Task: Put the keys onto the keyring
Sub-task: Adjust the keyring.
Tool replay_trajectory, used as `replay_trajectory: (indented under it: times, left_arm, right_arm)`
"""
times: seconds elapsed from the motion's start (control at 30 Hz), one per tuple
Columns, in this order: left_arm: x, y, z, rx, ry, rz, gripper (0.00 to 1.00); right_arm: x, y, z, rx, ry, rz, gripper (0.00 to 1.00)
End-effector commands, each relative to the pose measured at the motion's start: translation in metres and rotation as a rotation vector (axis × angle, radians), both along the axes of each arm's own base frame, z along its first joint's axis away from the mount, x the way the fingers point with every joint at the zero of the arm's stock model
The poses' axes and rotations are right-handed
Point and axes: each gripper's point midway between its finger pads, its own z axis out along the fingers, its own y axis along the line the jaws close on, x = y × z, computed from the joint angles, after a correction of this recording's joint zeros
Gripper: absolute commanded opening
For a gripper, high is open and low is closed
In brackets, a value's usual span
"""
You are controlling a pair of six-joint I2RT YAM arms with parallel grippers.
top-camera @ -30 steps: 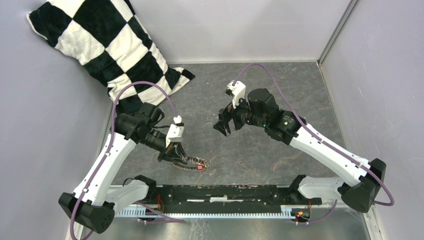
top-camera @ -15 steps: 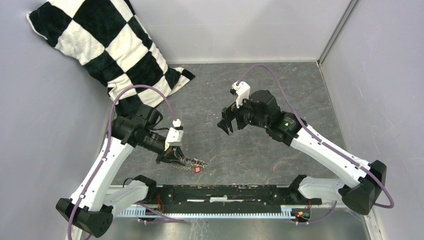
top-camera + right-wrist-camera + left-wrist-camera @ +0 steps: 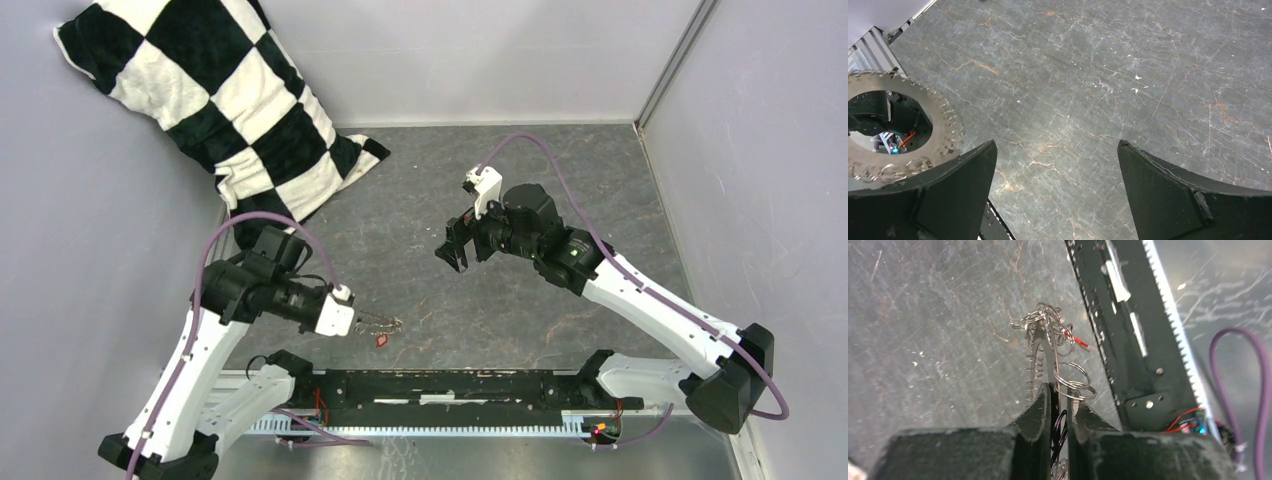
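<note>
Operator: Where is the keyring [image 3: 1045, 325]?
Describer: Your left gripper [image 3: 1058, 400] is almost closed, pinching the chain of silver rings between its tips near the front edge of the grey counter [image 3: 520, 180]. The red tag [image 3: 382, 340] dangles at the chain's far end.
Operator: And the key?
Describer: Too small to pick out among the rings. Your right gripper [image 3: 452, 252] hovers well apart over the counter's middle, jaws spread wide, holding nothing
</note>
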Motion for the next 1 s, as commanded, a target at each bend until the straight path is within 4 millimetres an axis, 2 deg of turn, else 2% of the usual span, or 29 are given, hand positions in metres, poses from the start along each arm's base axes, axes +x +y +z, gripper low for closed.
replay_trajectory:
  times: [0.0,0.13,0.2,0.3,0.47,0.53,0.67,0.7,0.8,0.97]
  left_arm:
    - [0.010,0.011,-0.013,0.060,-0.270,-0.160,0.02]
    - [0.015,0.028,-0.036,0.157,-0.575,-0.367,0.02]
    - [0.014,0.031,-0.046,0.178,-0.657,-0.445,0.02]
    - [0.012,0.028,-0.045,0.162,-0.741,-0.522,0.02]
    - [0.013,0.028,-0.045,0.178,-0.910,-0.657,0.02]
    - [0.012,0.027,-0.041,0.173,-0.962,-0.687,0.02]
    - [0.015,0.025,-0.032,0.174,-1.046,-0.714,0.02]
    - [0.017,0.023,-0.028,0.170,-1.071,-0.714,0.02]
    - [0.023,0.017,-0.013,0.144,-1.150,-0.695,0.02]
    - [0.030,0.006,0.015,0.086,-1.224,-0.639,0.02]
  right_arm:
    - [-0.002,0.008,0.014,0.065,-0.029,0.033,0.98]
    - [-0.003,0.009,0.007,0.056,-0.022,0.044,0.98]
    - [-0.003,0.009,0.006,0.059,-0.024,0.049,0.98]
    - [-0.006,0.012,0.004,0.072,-0.019,0.065,0.98]
    - [-0.017,0.021,-0.012,0.114,0.029,0.123,0.98]
    - [-0.025,0.024,-0.019,0.137,0.037,0.165,0.98]
    - [-0.038,0.024,-0.016,0.159,-0.059,0.266,0.98]
    - [-0.039,0.024,-0.008,0.171,-0.110,0.290,0.98]
    - [-0.047,0.024,-0.005,0.181,-0.163,0.349,0.98]
    - [-0.074,0.025,0.011,0.321,-0.250,0.457,0.91]
